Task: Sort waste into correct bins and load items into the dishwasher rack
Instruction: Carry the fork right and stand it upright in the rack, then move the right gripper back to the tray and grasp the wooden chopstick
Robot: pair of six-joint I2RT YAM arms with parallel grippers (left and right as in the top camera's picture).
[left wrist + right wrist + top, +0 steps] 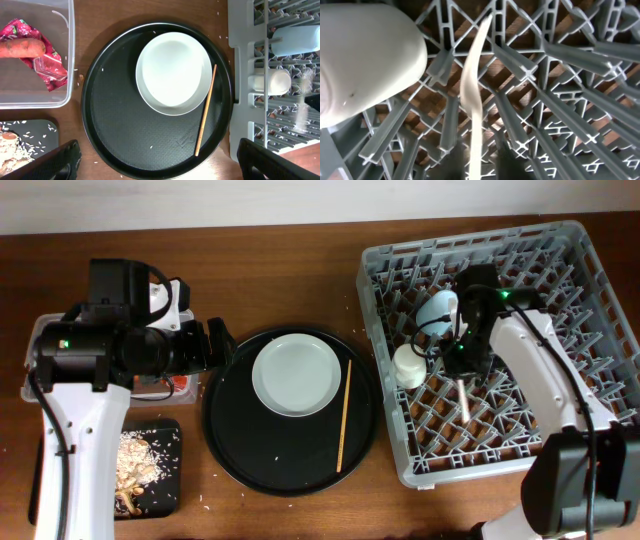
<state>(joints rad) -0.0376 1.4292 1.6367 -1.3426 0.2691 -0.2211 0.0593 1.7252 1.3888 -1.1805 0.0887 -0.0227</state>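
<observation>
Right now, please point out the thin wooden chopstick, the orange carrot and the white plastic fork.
thin wooden chopstick (205, 110): left wrist view, middle of shaft.
orange carrot (20, 48): left wrist view, middle of body.
white plastic fork (471, 95): right wrist view, middle of visible length.

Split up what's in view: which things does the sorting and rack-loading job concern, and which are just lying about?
Job: rack, blue cup, cream cup, fork, plate, chopstick, carrot, red wrapper, clear tub, small black tray, food scraps.
Lying about: round black tray, which only carries the plate and chopstick.
</observation>
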